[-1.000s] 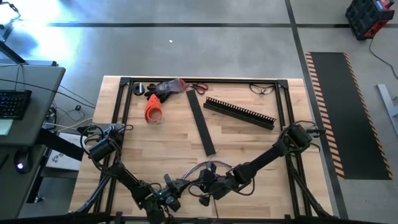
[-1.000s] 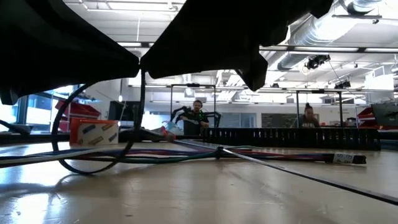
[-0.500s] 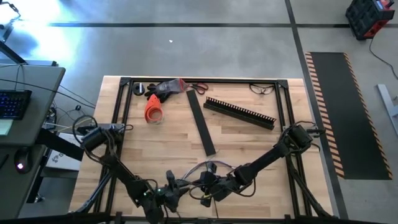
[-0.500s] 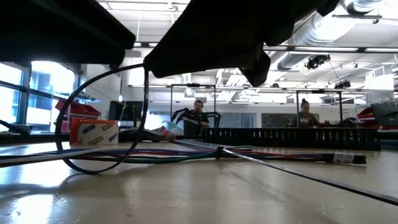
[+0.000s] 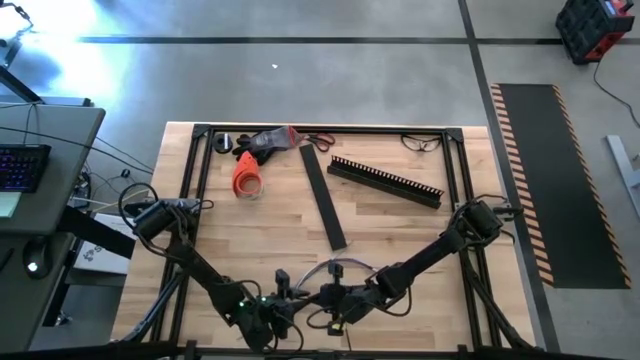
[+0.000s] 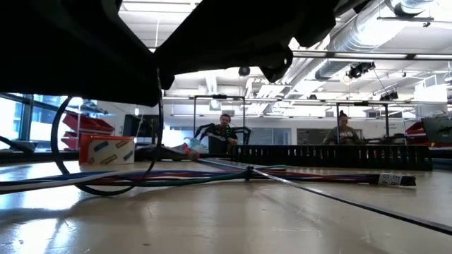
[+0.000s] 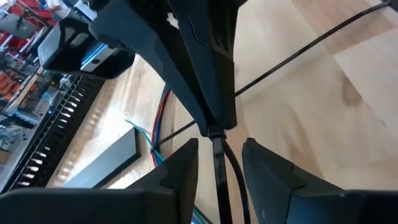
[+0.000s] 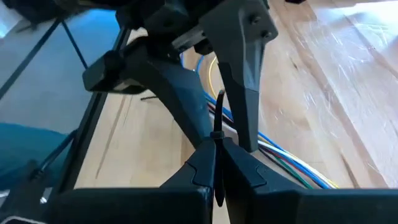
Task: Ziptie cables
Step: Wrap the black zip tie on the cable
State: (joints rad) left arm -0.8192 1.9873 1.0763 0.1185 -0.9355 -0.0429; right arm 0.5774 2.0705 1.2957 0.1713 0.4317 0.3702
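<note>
From above, the cables (image 5: 335,270) lie at the table's near edge, where both grippers meet. The wrist views show the fingers best: the right gripper (image 8: 216,163) is clamped on a thin black zip tie (image 8: 217,132), while the left gripper (image 7: 219,160) stands parted around that strap, right by the other's fingertips.

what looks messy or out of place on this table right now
Mainly the cables: a loose bunch at the near edge, free ends splayed, one strand looping up off the wood. Right gripper is shut on a thin black tie; left gripper straddles it, open. The far-side clutter looks tidy enough.
</note>
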